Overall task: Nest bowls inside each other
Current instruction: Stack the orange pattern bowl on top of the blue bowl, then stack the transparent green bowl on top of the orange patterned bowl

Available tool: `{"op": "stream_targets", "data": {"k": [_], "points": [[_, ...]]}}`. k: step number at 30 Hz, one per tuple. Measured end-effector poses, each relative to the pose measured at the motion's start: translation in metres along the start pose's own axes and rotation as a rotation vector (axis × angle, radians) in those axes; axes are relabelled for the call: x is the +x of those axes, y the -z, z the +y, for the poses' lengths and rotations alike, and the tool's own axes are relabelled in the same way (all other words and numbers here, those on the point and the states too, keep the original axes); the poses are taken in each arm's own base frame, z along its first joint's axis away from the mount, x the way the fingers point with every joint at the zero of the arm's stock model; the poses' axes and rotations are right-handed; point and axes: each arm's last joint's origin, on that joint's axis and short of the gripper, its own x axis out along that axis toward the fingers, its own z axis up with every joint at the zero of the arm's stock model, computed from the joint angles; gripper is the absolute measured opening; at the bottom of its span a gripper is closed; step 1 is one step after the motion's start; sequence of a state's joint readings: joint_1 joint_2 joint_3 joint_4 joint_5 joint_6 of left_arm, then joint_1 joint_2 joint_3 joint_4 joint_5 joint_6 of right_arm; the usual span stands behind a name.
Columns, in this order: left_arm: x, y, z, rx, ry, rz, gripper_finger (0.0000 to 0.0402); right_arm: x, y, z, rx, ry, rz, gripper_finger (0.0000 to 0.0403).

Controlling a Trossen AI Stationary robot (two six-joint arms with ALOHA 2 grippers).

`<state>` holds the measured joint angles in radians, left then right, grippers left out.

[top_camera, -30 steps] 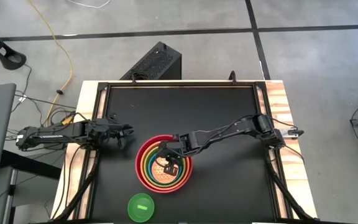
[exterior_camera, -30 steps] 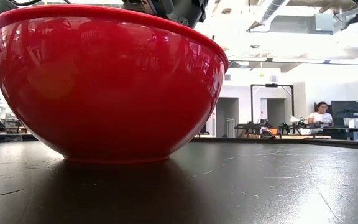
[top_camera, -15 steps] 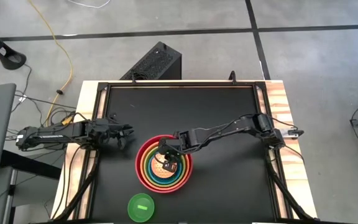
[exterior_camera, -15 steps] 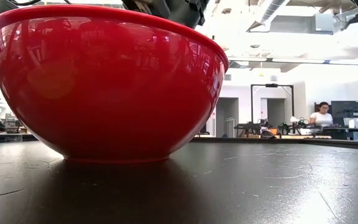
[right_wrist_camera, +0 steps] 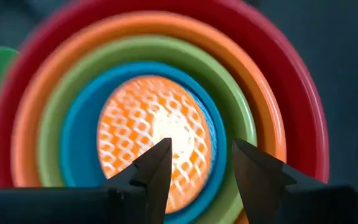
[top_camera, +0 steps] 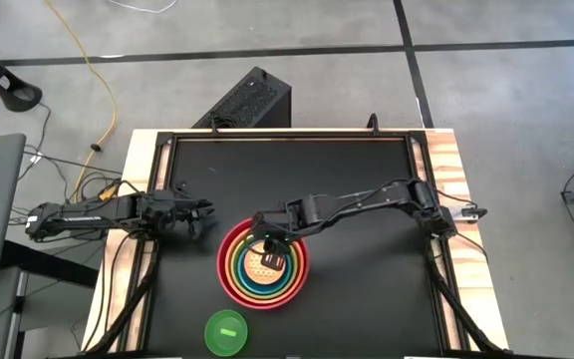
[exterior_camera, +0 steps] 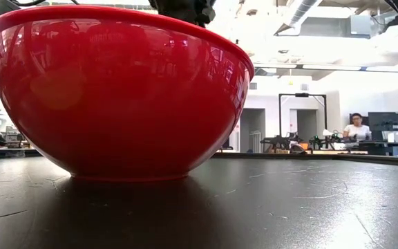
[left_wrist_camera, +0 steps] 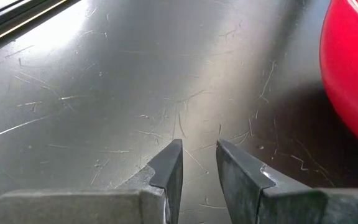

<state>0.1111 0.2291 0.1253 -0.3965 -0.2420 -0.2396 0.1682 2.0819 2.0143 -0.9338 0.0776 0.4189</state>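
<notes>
Five bowls sit nested left of the table's middle: red (top_camera: pixel 226 277), orange (top_camera: pixel 233 264), lime green (right_wrist_camera: pixel 229 106), blue (right_wrist_camera: pixel 73 137) and, innermost, the white-patterned orange bowl (right_wrist_camera: pixel 145 134). The red bowl (exterior_camera: pixel 116 90) rests by its base on the black table. The smallest bright green bowl (top_camera: pixel 226 333) stands alone at the near edge. My right gripper (right_wrist_camera: pixel 201 155) hangs open above the nest's middle, touching nothing. My left gripper (left_wrist_camera: pixel 197 149) waits low over the table left of the nest, with a narrow gap between its fingers and nothing in it.
The black tabletop (top_camera: pixel 367 299) has bare room to the right of and beyond the nest. Wooden side rails (top_camera: pixel 451 179) border it. A black box (top_camera: pixel 250 100) stands on the floor past the far edge. A seated person (exterior_camera: pixel 356 128) shows far off in the room.
My right gripper has opened, let go of the patterned bowl and risen above the nest, drawing slightly toward the far edge. The patterned bowl stays seated in the blue bowl.
</notes>
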Motion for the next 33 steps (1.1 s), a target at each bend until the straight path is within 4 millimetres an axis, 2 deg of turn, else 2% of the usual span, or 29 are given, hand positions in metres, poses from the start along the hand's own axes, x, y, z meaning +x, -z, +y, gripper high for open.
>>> {"op": "stream_targets", "data": {"k": [3, 6, 13, 28, 33], "points": [[0.0, 0.0, 0.0, 0.0, 0.0, 0.0, 0.0087, -0.001, -0.003, 0.002, -0.035, -0.013, -0.029, 0.0172], [0.0, 0.0, 0.0, 0.0, 0.0, 0.0, 0.0087, 0.007, 0.0, 0.002, -0.042, -0.017, -0.04, 0.0144], [0.0, 0.0, 0.0, 0.0, 0.0, 0.0, 0.0087, 0.022, 0.008, -0.001, -0.045, -0.012, -0.026, 0.0013], [0.0, 0.0, 0.0, 0.0, 0.0, 0.0, 0.0087, 0.047, 0.018, -0.016, -0.02, -0.019, -0.012, 0.0005], [0.0, 0.0, 0.0, 0.0, 0.0, 0.0, 0.0087, 0.046, 0.016, -0.02, -0.012, -0.016, -0.017, 0.0005]]}}
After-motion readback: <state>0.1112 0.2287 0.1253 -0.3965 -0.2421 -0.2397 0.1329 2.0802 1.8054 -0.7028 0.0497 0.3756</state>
